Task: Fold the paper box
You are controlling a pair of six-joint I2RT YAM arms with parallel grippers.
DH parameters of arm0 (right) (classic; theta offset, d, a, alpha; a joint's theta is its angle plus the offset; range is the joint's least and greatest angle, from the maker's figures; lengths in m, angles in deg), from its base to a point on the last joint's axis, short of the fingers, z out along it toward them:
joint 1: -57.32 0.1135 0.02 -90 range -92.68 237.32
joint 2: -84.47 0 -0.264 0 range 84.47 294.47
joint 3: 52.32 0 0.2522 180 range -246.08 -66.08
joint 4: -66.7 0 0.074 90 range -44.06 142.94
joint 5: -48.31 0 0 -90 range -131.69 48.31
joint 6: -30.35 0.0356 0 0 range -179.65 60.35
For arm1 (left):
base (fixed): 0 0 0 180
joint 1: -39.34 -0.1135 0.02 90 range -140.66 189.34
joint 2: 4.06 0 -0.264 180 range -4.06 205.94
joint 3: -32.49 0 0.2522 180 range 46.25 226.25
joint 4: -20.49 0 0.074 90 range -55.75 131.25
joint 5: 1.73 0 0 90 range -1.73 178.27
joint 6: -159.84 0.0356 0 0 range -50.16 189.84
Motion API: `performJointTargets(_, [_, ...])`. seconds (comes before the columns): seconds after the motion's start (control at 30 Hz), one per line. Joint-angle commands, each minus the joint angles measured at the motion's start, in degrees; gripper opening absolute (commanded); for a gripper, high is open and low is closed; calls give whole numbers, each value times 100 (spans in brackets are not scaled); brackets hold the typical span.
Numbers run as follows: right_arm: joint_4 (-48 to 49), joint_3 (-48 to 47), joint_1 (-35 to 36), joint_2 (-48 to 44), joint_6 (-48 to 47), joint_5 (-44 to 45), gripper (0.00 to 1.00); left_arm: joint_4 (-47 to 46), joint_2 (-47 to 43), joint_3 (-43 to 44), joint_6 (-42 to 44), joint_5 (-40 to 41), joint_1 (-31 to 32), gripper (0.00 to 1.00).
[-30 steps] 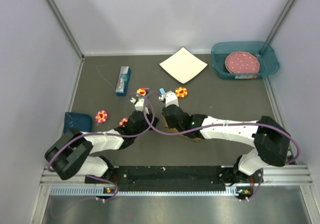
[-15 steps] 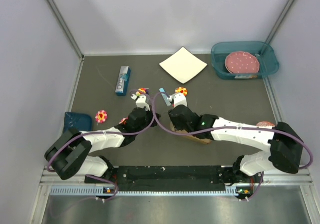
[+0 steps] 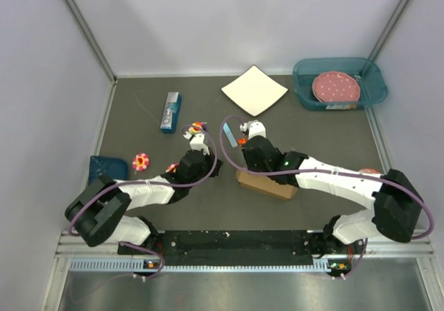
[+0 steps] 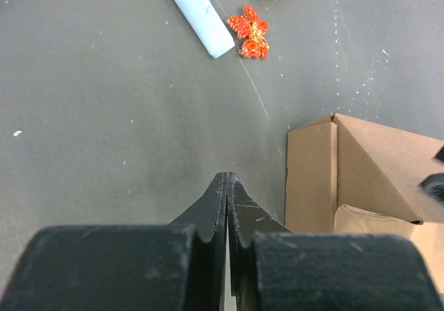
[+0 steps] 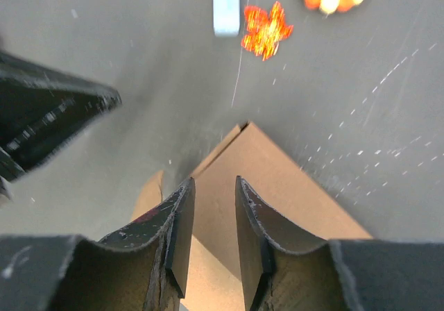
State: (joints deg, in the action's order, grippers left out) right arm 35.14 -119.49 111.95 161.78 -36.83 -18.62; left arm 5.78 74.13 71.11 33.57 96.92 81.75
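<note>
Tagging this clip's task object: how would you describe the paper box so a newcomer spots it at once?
On the dark grey table, look near the middle, toward the near edge. Partly under the right arm lies a plain brown cardboard box, long and flat. The white square sheet and small blue carton lie farther back; it alone is brown cardboard.

I see my left gripper [image 4: 227,179] pinched tight together, reaching in toward the middle. My right gripper [image 5: 214,186] angles down beside it, fingers slightly parted, elbow stretched out right.

Matt brown cardboard paper box [image 3: 267,185]
</note>
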Motion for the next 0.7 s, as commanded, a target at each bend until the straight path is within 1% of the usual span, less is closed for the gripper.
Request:
performJointTargets(0.0, [5, 479, -32, 310, 107, -628, 29, -220, 178, 229, 15, -21, 12, 1])
performJointTargets(0.13, [5, 832, -32, 144, 169, -664, 29, -220, 275, 387, 41, -56, 13, 1])
performJointTargets(0.2, [14, 885, -40, 12, 178, -576, 31, -221, 336, 414, 41, -65, 13, 1])
performJointTargets(0.23, [5, 876, -49, -111, 178, -445, 33, -229, 346, 449, 33, -65, 13, 1])
performJointTargets(0.27, [-13, 824, -58, -181, 195, -348, 38, -221, 354, 475, 15, -82, 13, 1])
performJointTargets(0.37, [-109, 675, -110, -514, 292, 4, 44, -238, 398, 563, -29, -126, 13, 1])
performJointTargets(0.43, [-214, 578, -198, -708, 336, 171, 46, -221, 416, 642, -55, -144, 13, 1])
performJointTargets(0.5, [-521, 428, -268, -1007, 397, 364, 49, -203, 433, 713, -73, -170, 13, 1])
performJointTargets(0.6, [-1136, 366, -549, -1455, 643, 427, 54, -177, 486, 818, -91, -240, 13, 1])
performJointTargets(0.67, [-1409, 523, -943, -1745, 994, 295, 61, -168, 504, 871, -108, -258, 13, 2])
